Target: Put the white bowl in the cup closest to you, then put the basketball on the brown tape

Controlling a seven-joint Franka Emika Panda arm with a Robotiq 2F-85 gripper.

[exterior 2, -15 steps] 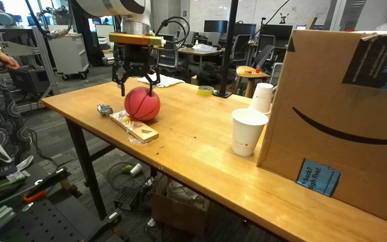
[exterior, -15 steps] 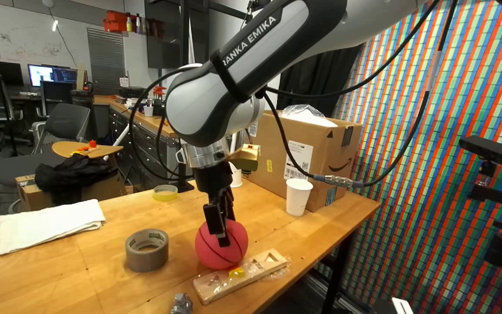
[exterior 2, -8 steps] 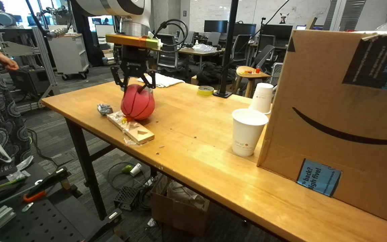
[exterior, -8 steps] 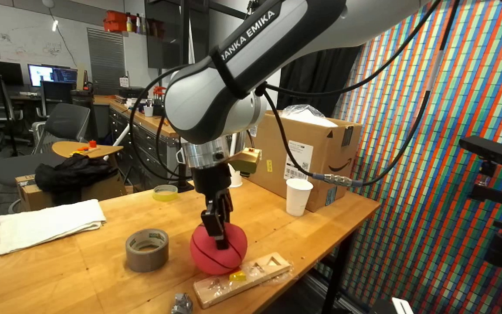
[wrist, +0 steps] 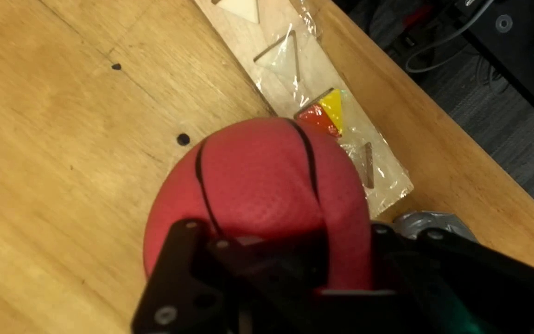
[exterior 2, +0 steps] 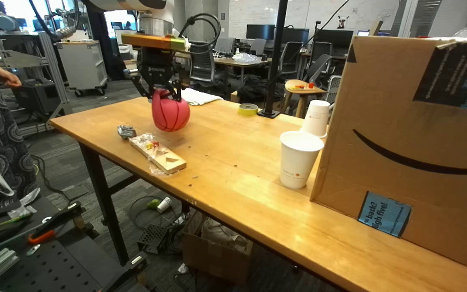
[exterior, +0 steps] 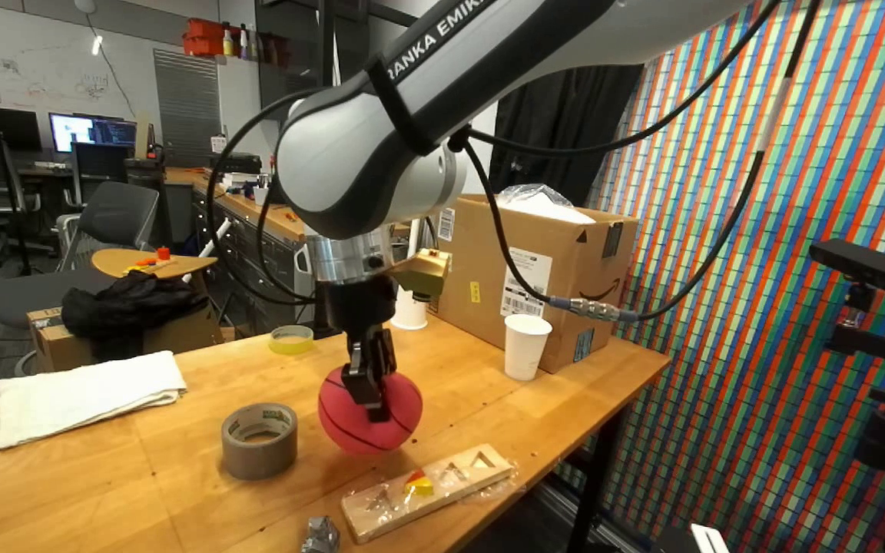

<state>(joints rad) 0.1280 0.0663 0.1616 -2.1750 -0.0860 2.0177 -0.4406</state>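
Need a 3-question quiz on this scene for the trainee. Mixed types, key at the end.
1. Multiple choice: what is the end effector shut on?
a) the towel
b) the ball
c) the cardboard box

2. True or false: the ball hangs clear of the wooden tray, not touching it.

3. Short answer: by the task, which thing should the ball be set on, and is it there yet?

Key:
1. b
2. True
3. The brown tape; no, the ball is apart from it, in the grip.
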